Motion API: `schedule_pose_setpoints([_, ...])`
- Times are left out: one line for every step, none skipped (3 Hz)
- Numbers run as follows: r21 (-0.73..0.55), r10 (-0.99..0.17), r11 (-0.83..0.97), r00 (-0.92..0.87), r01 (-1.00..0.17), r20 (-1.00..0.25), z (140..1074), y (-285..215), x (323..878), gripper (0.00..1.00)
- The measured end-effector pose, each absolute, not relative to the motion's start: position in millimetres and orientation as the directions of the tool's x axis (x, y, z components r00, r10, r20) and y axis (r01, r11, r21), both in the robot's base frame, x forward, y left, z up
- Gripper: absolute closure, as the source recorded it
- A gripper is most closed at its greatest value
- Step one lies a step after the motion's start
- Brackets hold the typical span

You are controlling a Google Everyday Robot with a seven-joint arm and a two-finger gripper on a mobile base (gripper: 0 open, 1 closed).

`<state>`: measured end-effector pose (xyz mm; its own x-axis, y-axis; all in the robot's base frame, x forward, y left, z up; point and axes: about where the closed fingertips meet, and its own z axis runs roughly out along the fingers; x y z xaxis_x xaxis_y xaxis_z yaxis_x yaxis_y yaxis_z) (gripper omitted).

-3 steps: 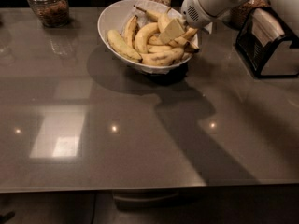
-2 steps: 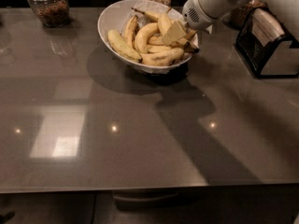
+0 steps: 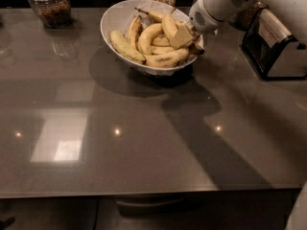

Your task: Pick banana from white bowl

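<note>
Over the right side of the white bowl (image 3: 112,23), the gripper (image 3: 184,36) is hanging low among the other bananas (image 3: 146,35); whether it is clamping anything cannot be told. Inside the bowl, the banana (image 3: 165,59) is lying along the near rim, its right end reaching just beneath the gripper.

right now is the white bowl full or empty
Full: the white bowl holds a heap of bananas; the gripper is down among them.

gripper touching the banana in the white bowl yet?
Cannot tell. Camera view: gripper sits over the white bowl's right side, overlapping the banana; neither contact nor gap shows.
</note>
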<state>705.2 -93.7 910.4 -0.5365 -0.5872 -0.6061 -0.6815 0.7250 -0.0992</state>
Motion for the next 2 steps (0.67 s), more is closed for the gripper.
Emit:
schedule_pose_setpoints([-0.098,-0.598,0.719,-0.540,-0.688,-0.592,905.9,-90.7,707.9,0.56])
schedule_pose_setpoints([-0.098,-0.598,0.718,-0.540,-0.689,-0.592,908.5,-90.4,707.8,0.75])
